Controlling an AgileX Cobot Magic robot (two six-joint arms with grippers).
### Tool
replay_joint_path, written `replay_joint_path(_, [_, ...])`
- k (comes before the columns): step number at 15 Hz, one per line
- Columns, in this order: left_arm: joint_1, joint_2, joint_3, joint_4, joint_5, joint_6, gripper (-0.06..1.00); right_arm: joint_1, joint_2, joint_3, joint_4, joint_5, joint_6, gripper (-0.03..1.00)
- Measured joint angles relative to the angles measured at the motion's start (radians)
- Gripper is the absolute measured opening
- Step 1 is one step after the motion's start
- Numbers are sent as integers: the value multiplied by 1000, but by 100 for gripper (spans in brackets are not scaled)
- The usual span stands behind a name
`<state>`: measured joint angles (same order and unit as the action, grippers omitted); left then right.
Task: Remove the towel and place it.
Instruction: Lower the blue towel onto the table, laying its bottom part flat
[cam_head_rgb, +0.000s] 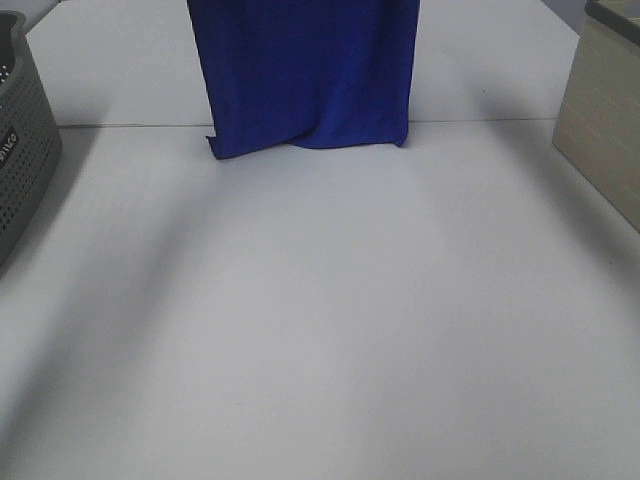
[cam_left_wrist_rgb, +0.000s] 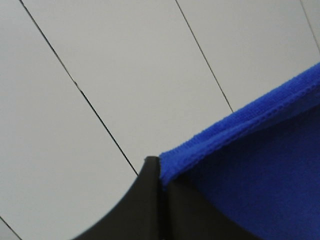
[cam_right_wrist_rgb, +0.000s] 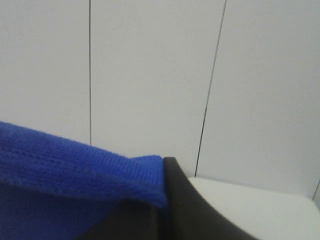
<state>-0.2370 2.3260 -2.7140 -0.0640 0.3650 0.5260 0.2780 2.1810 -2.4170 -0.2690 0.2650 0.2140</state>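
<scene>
The royal-blue towel (cam_head_rgb: 305, 70) hangs down from above the top edge of the exterior high view, its lower edge close over the far part of the white table (cam_head_rgb: 320, 320). Both grippers are out of that view. In the left wrist view my left gripper (cam_left_wrist_rgb: 161, 175) is shut on the towel's hemmed top edge (cam_left_wrist_rgb: 240, 125). In the right wrist view my right gripper (cam_right_wrist_rgb: 165, 172) is shut on the towel's other top corner (cam_right_wrist_rgb: 75, 165). Both wrist cameras face a white panelled wall. No white tag shows.
A grey perforated basket (cam_head_rgb: 20, 140) stands at the table's left edge. A beige box (cam_head_rgb: 605, 120) stands at the right edge. The towel's lower fold lies near a seam (cam_head_rgb: 120, 125) across the far table.
</scene>
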Motion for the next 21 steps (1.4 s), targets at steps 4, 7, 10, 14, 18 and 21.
replay_joint_path(4, [5, -75, 0, -10, 384, 0, 0, -4, -64, 0, 391, 318, -290, 2])
replay_joint_path(7, [10, -111, 0, 7, 634, 0, 0, -7, -82, -1, 522, 504, -435, 2])
replay_joint_path(10, [10, -121, -2, 5, 846, -27, 0, -7, -99, -1, 512, 772, -464, 2])
replay_joint_path(14, [10, -181, 73, -16, 849, -156, 0, -6, -116, -1, 498, 932, -460, 2])
replay_joint_path(18, [2, -412, 435, -47, 847, -173, 0, -1, -168, 12, 498, 943, -404, 2])
replay_joint_path(21, [0, -588, 633, -67, 844, -173, 0, 5, -291, 190, 538, 944, -385, 2])
